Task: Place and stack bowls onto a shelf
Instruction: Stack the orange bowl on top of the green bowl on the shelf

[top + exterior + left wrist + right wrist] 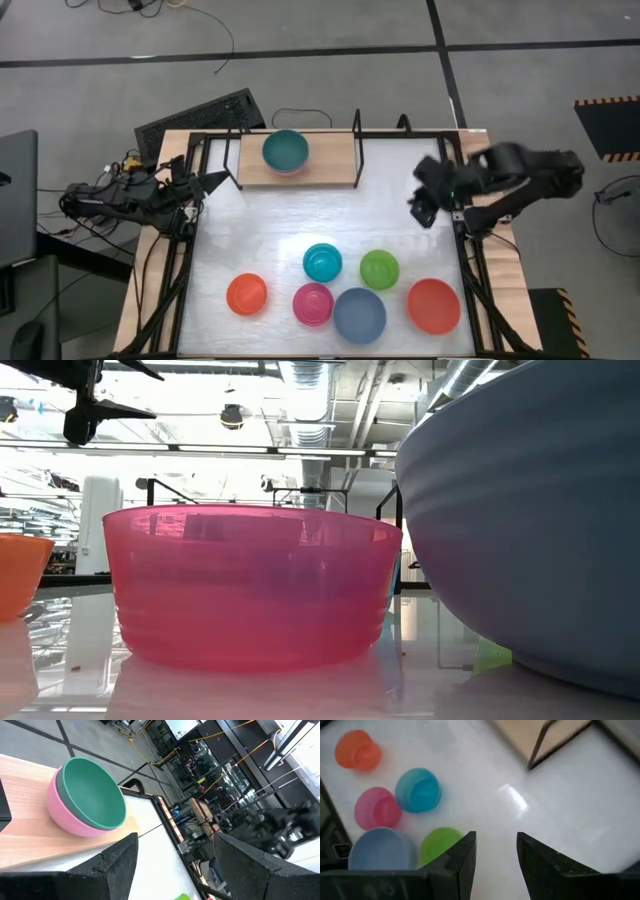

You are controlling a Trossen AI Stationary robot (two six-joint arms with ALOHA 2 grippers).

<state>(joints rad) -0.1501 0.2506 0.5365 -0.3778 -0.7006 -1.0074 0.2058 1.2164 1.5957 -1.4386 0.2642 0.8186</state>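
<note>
Two bowls are being counted nested on the shelf; the right end effector, fingers apart and empty, is being readied for the red bowl at the table's front right.

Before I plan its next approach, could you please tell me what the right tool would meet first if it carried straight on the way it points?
Probably bare white tabletop: the right tool, open, aims past the small lime plastic bowl. Depth is unclear.

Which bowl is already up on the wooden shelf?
The dark green bowl, nested inside a pale pink bowl on the shelf. All others sit on the white table.
</note>
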